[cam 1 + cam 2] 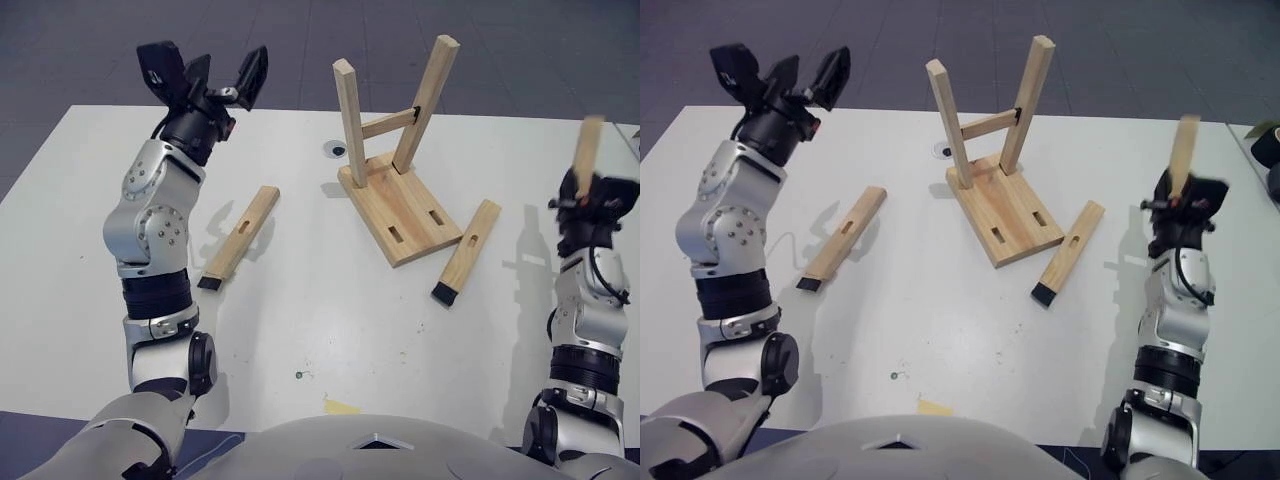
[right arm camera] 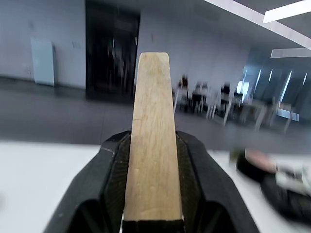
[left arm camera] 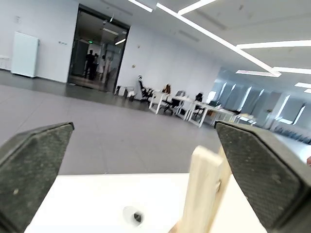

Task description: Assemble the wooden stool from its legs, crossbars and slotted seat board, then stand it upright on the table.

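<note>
Right gripper [image 1: 590, 190] clamps a crossbar [image 1: 588, 145] upright, likely for slotting; left gripper [image 1: 210, 72] gapes, free for the leg [image 1: 240, 240] at the seat board's [image 1: 412, 235] nine o'clock

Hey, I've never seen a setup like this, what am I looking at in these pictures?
A humanoid robot with two arms, each ending in a two-fingered tool. Two pictures come from cameras in its head, looking down on a white table; two from its wrists. On the table stands a half-built stool, upside down: seat board, two legs, one crossbar. Two loose legs lie beside it. The left tool is open and empty; the right tool grips a wooden piece upright.
</note>
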`<state>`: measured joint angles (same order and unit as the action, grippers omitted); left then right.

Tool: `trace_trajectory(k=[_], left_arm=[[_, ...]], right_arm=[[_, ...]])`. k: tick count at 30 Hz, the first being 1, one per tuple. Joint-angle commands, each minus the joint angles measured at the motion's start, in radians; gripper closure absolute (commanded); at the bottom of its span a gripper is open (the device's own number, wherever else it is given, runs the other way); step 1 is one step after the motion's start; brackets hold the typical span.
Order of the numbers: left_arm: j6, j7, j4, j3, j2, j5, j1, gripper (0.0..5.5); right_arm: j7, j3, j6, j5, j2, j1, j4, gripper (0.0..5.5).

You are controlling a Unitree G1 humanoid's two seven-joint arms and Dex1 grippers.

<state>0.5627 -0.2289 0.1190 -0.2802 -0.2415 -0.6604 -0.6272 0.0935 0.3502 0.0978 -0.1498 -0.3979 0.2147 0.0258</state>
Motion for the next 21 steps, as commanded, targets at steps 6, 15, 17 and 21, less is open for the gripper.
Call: trace_trajectory(k=[6,15,17,21], left_arm=[[0.259,-0.117,0.122,-0.014,0.012,-0.444,0.018,0.1],[0.278,0.013,0.096,0.027,0.07,-0.511,-0.003,0.1],[0.281,0.026,0.102,0.035,0.075,-0.52,-0.001,0.1],[0.292,0.046,0.103,0.044,0.091,-0.566,0.003,0.1]], right_arm=[[0.172,-0.343,0.124,0.102,0.076,0.028,-0.21,4.19],[0.211,-0.451,0.122,0.103,0.139,0.015,-0.257,4.19],[0.216,-0.465,0.119,0.102,0.151,0.02,-0.26,4.19],[0.226,-0.492,0.115,0.1,0.179,0.038,-0.249,4.19]])
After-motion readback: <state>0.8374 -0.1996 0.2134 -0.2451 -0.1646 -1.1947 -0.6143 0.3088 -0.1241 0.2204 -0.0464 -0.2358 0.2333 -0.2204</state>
